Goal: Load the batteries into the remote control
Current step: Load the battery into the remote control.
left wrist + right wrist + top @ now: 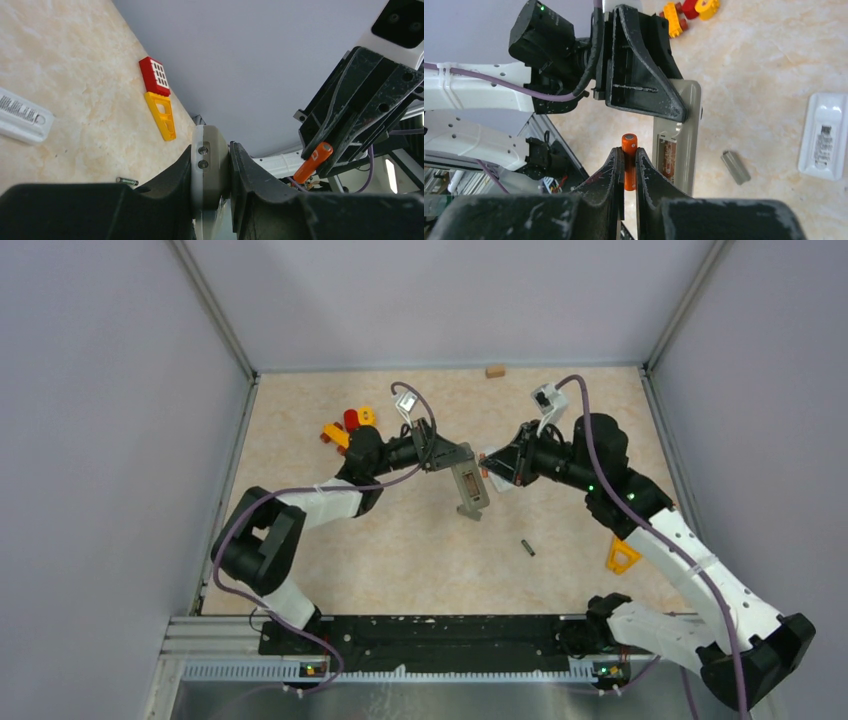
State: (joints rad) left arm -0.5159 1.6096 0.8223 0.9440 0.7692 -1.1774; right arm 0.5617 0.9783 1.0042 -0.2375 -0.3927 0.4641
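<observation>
My left gripper [447, 454] [210, 152] is shut on one end of the grey remote control [470, 487] [209, 165], which hangs above the table. Its back faces the right wrist camera, and the open battery bay [668, 154] shows something brown-orange inside. My right gripper [488, 464] [629, 156] is shut on an orange battery [629, 145] [313, 162], held just right of the remote [685, 125] without touching it. A dark battery [527, 547] [127, 181] lies on the table nearer the bases.
A small grey cover [735, 168] and a white labelled piece [824, 135] [22, 117] lie on the table. Red and yellow toy blocks [348, 427] [159, 97] sit at the back left, a yellow triangle [622, 557] at the right, a wooden block [495, 371] by the back wall.
</observation>
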